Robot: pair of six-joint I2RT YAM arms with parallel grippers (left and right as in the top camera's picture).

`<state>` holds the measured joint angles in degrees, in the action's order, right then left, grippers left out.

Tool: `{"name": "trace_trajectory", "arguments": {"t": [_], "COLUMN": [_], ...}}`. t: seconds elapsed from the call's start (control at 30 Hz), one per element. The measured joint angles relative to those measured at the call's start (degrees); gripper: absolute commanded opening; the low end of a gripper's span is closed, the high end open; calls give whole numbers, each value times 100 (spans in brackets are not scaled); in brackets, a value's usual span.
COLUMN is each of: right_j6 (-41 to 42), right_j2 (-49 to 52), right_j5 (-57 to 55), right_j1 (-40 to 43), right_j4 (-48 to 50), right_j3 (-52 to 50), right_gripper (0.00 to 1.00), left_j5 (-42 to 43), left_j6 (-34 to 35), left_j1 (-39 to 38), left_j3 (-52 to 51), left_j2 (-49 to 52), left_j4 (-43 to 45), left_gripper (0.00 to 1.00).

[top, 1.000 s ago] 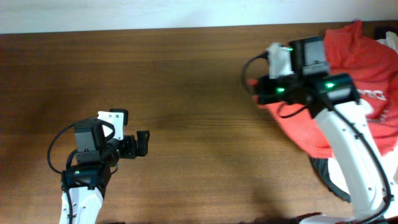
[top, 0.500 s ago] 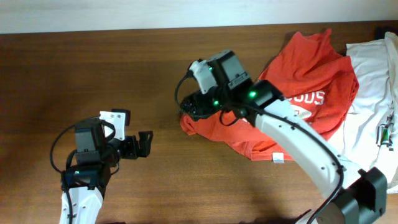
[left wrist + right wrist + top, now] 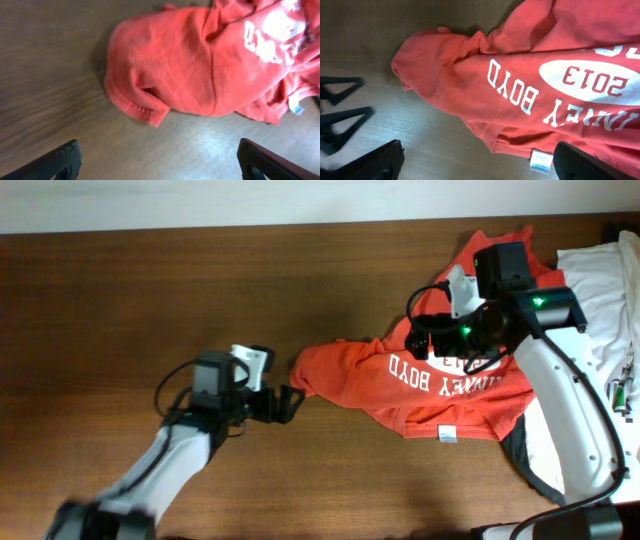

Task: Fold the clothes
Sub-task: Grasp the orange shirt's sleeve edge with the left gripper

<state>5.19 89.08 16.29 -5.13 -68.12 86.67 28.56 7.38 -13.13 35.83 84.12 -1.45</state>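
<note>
Since half a second back, your left arm has swung in across the table. Your right arm has pulled away rightward, and the shirt now lies stretched out with its print showing.

Nearest you, the black left gripper (image 3: 290, 402) sits low over the brown wooden table (image 3: 150, 290). Its fingers are spread wide with nothing between them, tips just short of the shirt's bunched end.

The orange-red cotton T-shirt (image 3: 420, 385) lies on the right half of the table, rumpled and not flat. Its long axis runs diagonally: the bunched end is near-left by the left gripper, and the other end reaches the far-right table edge. The white printed lettering (image 3: 517, 95) shows BOYD and 2013. It reads upside-down from overhead, so the letter tops face your near side. A small white tag (image 3: 447, 434) pokes out at the shirt's near edge.

A dark garment (image 3: 522, 465) shows from under the shirt's near-right side, beside your right arm.

Your right gripper (image 3: 418, 340) hovers over the shirt's middle by the print, fingers wide apart, holding nothing.

Farther off, a white garment (image 3: 600, 280) lies at the far-right edge against the shirt. Behind the table's far edge you get only a pale wall strip (image 3: 200, 200).
</note>
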Motion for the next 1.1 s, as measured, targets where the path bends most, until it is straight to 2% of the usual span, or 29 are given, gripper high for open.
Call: {"name": "trace_trajectory", "arguments": {"t": [0.07,0.1,0.2,0.23,0.27,0.3,0.33,0.37,0.4,0.53,0.57,0.6,0.77,0.9,0.93,1.0,1.03,1.07,1.1], "right_j6": [-2,-2,-2,-4,-2,0,-2,-2,-2,-2,-4,-4,-4,-4,-2,-4,-7,-4,-4], "right_j2": [0,0,0,0,0,0,0,0,0,0,0,0,0,0,0,0,0,0,0], "right_j5": [4,2,2,4,2,4,4,4,4,2,2,2,2,2,2,2,2,2,2], "right_j1": [11,11,11,11,11,11,11,11,11,11,11,11,11,11,11,11,11,11,11], "right_j4": [-4,-31,-83,-98,-116,-127,-136,-133,-133,-133,-136,-133,-133,-133,-133,-133,-133,-133,-133], "right_j3": [0,0,0,0,0,0,0,0,0,0,0,0,0,0,0,0,0,0,0], "right_gripper": [99,99,99,99,99,99,99,99,99,99,99,99,99,99,99,99,99,98,99], "left_j5": [-2,2,20,22,17,-15,-50,-96,-144,-481,-529,-555,-667,-1069,-1108,-1182,-1241,-1266,-1309], "left_j6": [4,11,37,22,28,48,59,50,52,105,114,127,151,254,256,275,302,323,308], "left_j1": [-160,-216,-501,-605,-645,-647,-647,-647,-647,-647,-647,-647,-647,-649,-654,-684,-750,-817,-933], "left_j3": [-2,0,31,39,42,31,28,28,28,28,28,28,28,35,35,35,35,35,35], "left_j2": [551,743,1322,1497,1580,1622,1650,1657,1657,1663,1663,1663,1663,1663,1663,1663,1663,1663,1663], "left_j4": [435,656,1342,1624,1777,1869,2006,2232,2514,2658,2656,2658,2492,2332,2341,2356,2345,2332,2339], "left_gripper": [98,93,64,44,37,34,21,1,1,0,59,99,99,99,96,66,60,48,26]}}
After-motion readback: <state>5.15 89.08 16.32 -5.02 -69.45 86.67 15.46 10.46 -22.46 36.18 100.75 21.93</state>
